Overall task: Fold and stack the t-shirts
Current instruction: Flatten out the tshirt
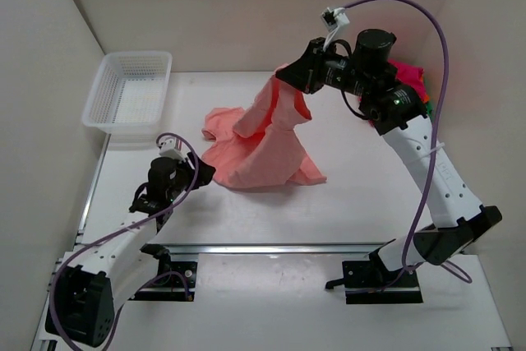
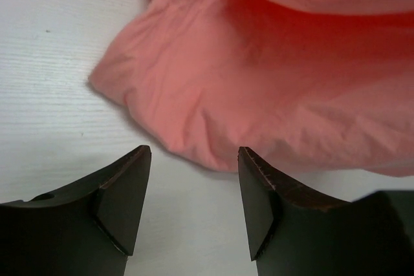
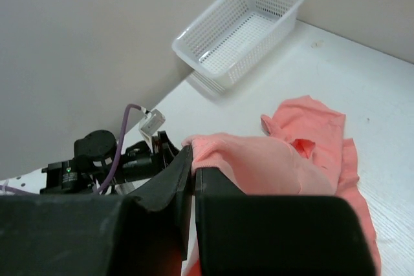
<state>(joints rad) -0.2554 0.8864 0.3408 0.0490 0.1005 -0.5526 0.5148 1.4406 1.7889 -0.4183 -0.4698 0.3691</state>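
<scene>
**BENCH STOCK: ONE SHIRT LIFTED, OTHERS SET ASIDE**

**Item 1. Salmon-pink soft cloth t-shirt**. It is partly raised off the white bench. One edge is held high in the right jaws. From there the cloth hangs down in a tent shape, and its lower part spreads over the bench in loose folds. A rounded, rumpled edge of it lies on the bench just ahead of the left jaws, near them but apart.

**Item 2. Right jaws.** The two dark fingers are pressed together and pinch a bunched edge of the salmon-pink shirt at their tips. They are held above the bench, over the far part of the shirt.

**Item 3. Left jaws.** The two dark fingers are spread, with bare bench showing between them and nothing held. They sit low by the bench and point at the near-left edge of the shirt.

**Item 4. Heap of soft cloth, magenta with a sliver of green**. It lies at the far right of the bench, behind the right arm and well apart from the left jaws. It is mostly hidden, so its state cannot be told.

**Item 5. White plastic mesh basket, rectangular**. It stands at the far left corner of the bench, beyond the left jaws and well apart from both pairs.
</scene>
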